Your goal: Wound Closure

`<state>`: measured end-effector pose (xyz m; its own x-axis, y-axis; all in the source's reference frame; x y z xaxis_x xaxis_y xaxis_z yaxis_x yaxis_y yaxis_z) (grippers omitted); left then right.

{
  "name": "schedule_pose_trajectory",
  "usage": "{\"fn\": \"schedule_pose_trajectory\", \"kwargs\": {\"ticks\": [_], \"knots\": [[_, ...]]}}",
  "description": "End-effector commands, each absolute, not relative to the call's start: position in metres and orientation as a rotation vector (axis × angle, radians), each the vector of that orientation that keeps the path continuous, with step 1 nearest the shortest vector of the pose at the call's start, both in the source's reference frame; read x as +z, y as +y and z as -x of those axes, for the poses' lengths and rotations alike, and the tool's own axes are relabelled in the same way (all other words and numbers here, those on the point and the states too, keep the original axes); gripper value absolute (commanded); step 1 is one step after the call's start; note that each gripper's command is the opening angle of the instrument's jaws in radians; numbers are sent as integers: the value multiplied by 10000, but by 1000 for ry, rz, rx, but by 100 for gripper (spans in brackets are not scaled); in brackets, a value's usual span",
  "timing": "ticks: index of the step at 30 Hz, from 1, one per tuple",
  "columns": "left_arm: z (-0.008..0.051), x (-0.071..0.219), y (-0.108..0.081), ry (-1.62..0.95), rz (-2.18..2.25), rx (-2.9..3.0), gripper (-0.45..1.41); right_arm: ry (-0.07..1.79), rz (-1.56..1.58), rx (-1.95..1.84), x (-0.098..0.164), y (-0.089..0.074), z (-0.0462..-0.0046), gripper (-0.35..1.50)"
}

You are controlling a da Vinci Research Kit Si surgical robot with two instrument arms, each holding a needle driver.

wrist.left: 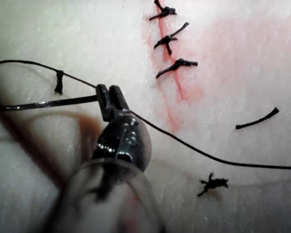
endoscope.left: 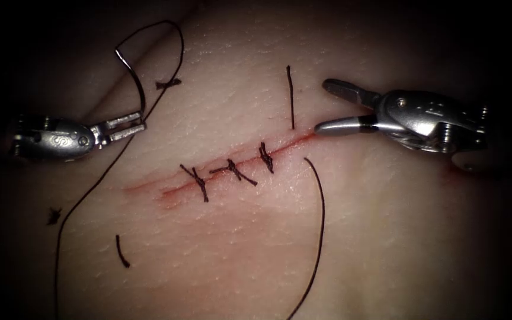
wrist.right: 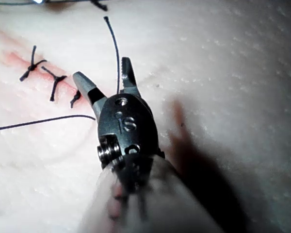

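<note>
In the endoscope view light falls on the middle of the tissue (endoscope.left: 256, 237) and fades to black toward every edge. Glare glints off the right tool (endoscope.left: 321, 105), the left tool (endoscope.left: 140, 121) and the needle (endoscope.left: 134, 80). In both wrist views the tissue is strongly lit and pale, and each tool throws a dark shadow (wrist.right: 194, 160) on it.

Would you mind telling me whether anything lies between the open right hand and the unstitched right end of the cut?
Nothing visible does. The right hand, holding nothing, hovers open at the red cut's right end on the pale tissue. The left hand holds the curved steel needle near its tip, clear of the tissue.
</note>
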<state>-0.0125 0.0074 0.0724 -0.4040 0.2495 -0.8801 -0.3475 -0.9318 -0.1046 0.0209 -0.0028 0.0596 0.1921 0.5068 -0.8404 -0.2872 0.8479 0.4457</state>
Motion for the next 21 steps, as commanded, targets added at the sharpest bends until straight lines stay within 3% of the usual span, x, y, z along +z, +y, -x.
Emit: {"fn": "schedule_pose_trajectory", "kwargs": {"ticks": [1,8,11,14,15,17,21], "knots": [[125,731,70,127,1452,2362,-45,1261,-211,566,602,-36,-213,122],[107,747,74,127,1411,2350,-45,1263,-219,571,606,-45,-209,122],[104,756,74,118,1393,2324,12,1258,-220,577,605,-47,-206,122],[102,761,76,67,1355,2254,86,1253,-223,581,604,-48,-200,122],[101,762,77,51,1346,2235,101,1254,-225,580,604,-48,-198,122],[100,759,79,20,1330,2199,121,1246,-221,581,604,-49,-192,123],[98,743,82,-15,1303,2163,136,1237,-220,579,604,-50,-179,123]]}}
